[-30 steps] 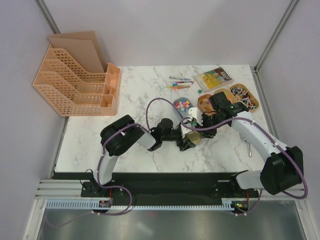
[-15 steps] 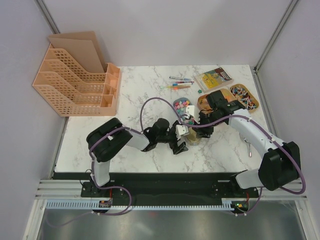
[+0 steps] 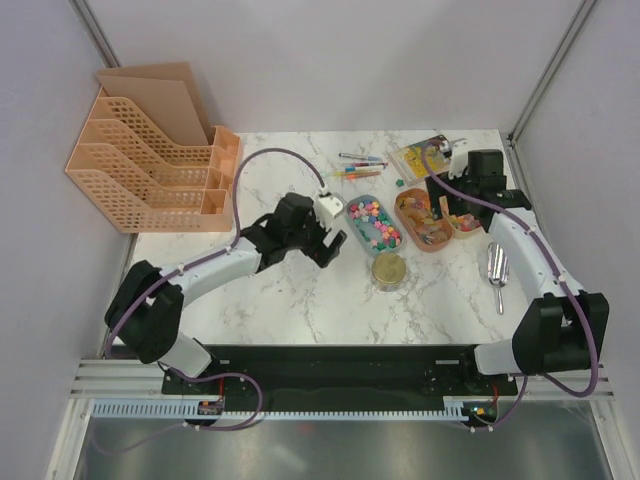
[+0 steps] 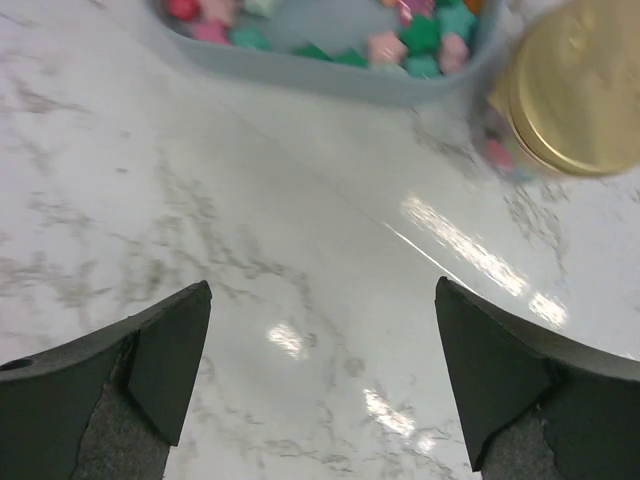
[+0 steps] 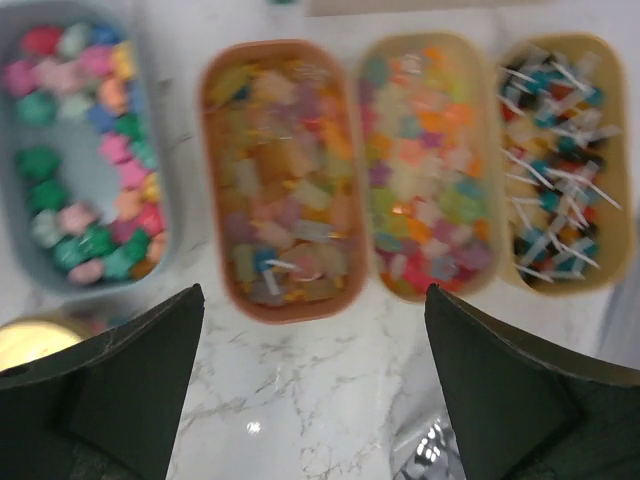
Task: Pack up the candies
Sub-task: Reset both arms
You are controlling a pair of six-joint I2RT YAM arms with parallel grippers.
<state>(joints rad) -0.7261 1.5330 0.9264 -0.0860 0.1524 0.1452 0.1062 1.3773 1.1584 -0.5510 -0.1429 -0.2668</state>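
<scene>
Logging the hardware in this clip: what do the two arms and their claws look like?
Both the left arm and right arm have white links between bulky black joints, with a purple cable looping loosely along each. The left claw and right claw have plain matte black, wedge-shaped fingers. No markings are legible.

top: high, whole table (image 3: 300, 300) | wrists: near, downward | shared: candies (image 4: 420, 35), gold lid (image 4: 585, 90)
</scene>
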